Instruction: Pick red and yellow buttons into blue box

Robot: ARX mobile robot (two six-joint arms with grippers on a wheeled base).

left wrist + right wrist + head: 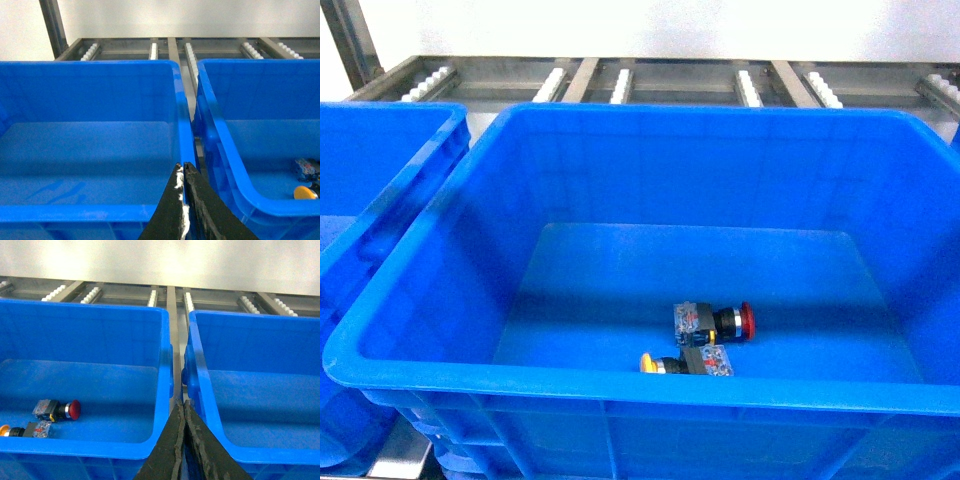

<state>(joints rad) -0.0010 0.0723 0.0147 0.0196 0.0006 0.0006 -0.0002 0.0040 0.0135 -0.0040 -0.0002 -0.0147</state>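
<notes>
On the floor of the deep blue plastic crate [440, 290] I see red-capped [715, 322] and yellow-capped push-buttons [688, 363] lying; both my grippers [182, 172] [183, 407] pinched closed, empty, so re-grabbing risks pulling one out.

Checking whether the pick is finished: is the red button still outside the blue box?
No, the red button lies on the floor of the blue box, beside the yellow button.
</notes>
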